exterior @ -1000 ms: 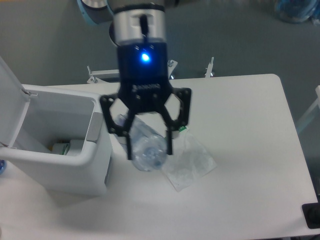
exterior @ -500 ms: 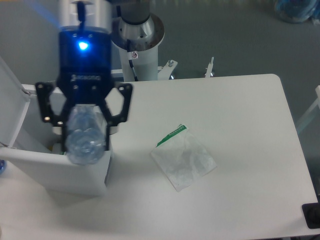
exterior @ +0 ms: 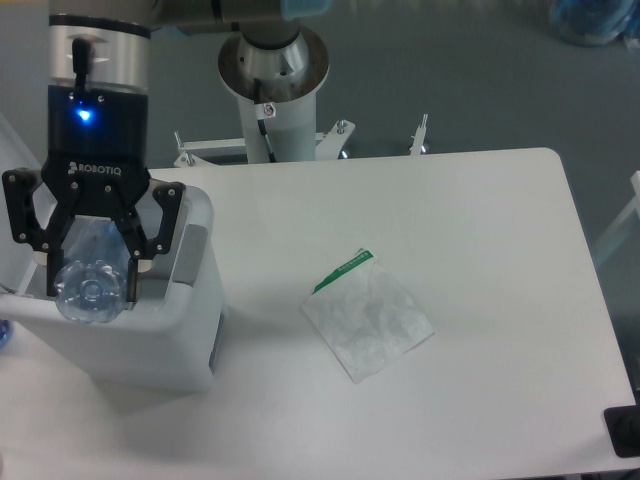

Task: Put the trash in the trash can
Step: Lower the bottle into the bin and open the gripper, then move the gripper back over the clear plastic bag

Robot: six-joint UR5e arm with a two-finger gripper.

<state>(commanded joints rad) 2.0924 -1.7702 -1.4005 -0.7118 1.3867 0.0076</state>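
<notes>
We find the claw (exterior: 90, 291) clamped on the bottle (exterior: 88, 283), directly above the open bin (exterior: 185, 330). The bag (exterior: 368, 322) lies on the table (exterior: 480, 250), well to its right.

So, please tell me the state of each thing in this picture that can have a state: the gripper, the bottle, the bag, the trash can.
gripper: shut on the bottle, above the trash can's opening
bottle: held in the gripper, base toward the camera, not released
trash can: open
plastic bag: lying flat on the table, crinkled, untouched
</notes>
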